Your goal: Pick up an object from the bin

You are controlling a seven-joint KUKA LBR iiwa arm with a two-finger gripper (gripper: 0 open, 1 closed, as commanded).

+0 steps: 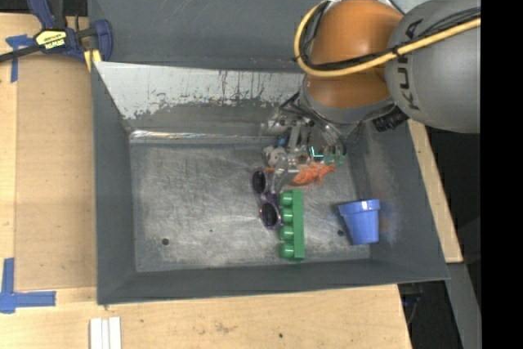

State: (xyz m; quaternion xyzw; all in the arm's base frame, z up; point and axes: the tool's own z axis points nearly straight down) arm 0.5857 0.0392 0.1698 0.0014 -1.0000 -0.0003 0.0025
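The green studded block (291,225) lies near the bin's (245,280) front edge, purple sunglasses (266,199) beside it. Behind them my gripper (292,153) hangs over a small orange thing (313,173); spread or pinching, I cannot tell. Approach step, I judge; next, settle and close.

Grey arm (437,65) in from the right, bent over. Orange wrist cover (347,53), yellow cable (301,41) looped round it. Beneath, the gripper (288,155) points down, set low.
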